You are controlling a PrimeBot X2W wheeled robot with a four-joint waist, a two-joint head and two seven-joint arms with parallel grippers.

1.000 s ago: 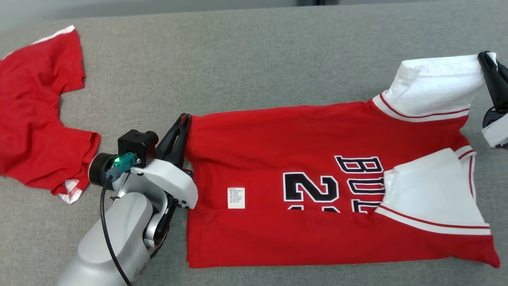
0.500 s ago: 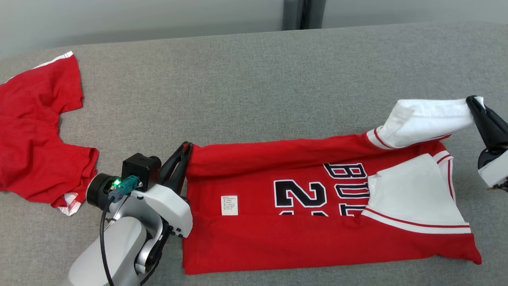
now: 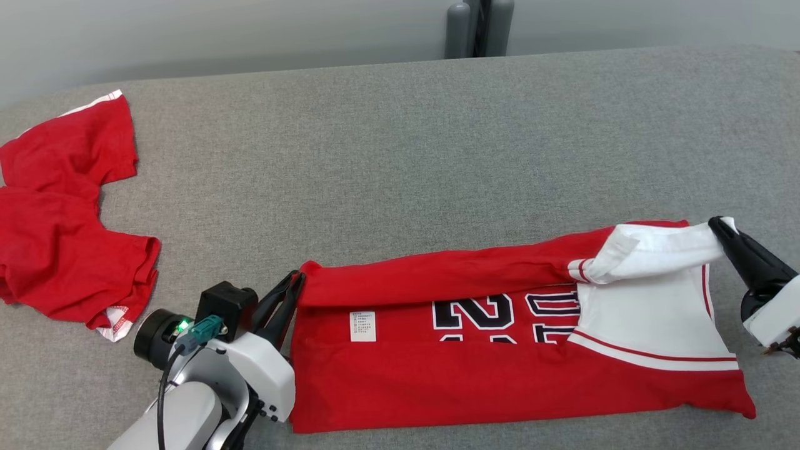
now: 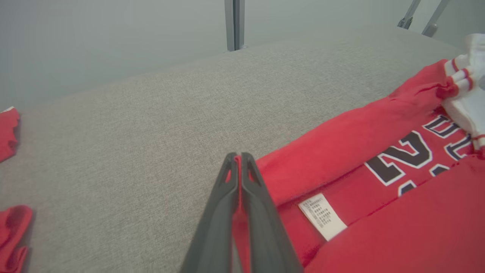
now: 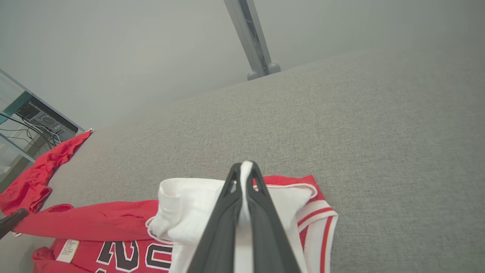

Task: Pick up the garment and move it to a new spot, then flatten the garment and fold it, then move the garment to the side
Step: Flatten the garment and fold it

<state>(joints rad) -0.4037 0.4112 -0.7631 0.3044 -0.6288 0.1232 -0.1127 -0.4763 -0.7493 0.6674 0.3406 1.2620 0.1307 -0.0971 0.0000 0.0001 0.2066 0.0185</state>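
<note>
Garment, red jersey with white sleeves, lay stretched left to right on grey tabletop, near the front edge. Its far long edge was raised and rolled toward the near side, partly covering the black lettering. Left tool was pressed together, pinching the red corner at the jersey's left end. Right tool was pressed together too, pinching white sleeve at the right end, above the other sleeve lying flat. White care label showed just right of left tool. Red cloth lay crumpled well apart at tabletop's left. Grey post stood behind the far edge.
</note>
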